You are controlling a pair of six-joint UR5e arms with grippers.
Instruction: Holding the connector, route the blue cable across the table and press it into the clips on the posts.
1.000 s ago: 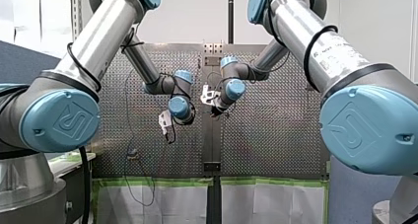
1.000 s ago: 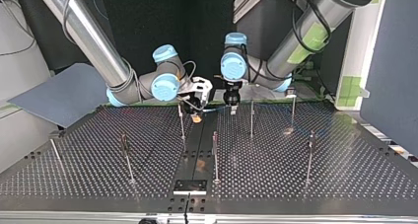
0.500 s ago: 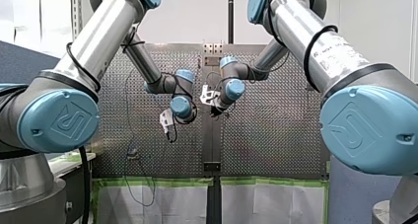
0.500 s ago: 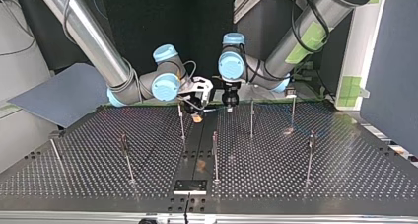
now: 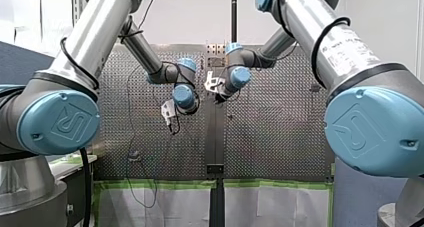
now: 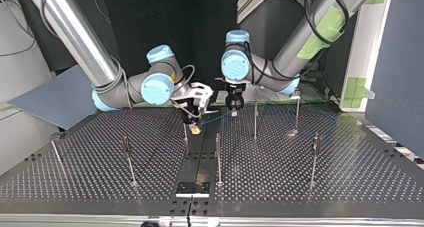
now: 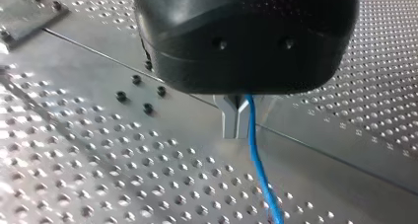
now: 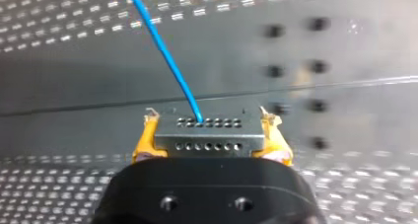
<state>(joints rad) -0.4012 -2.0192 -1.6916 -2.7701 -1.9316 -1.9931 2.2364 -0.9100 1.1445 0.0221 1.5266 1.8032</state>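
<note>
Seven posts; two arms; one cable; one connector.

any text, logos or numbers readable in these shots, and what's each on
No word or number reads clearly.
My left arm's blue joint cap: embossed logo, no legible letters.
My right arm's blue joint cap: same logo.
Print on my right arm's silver tube: too blurred to read.
Top and wrist views: none.

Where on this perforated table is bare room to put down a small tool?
Top view: the perforated table is bare between the thin metal post at the near middle and the near-right post. Crowded at the far middle, where my right gripper, my left gripper and the thin blue cable meet.
</note>
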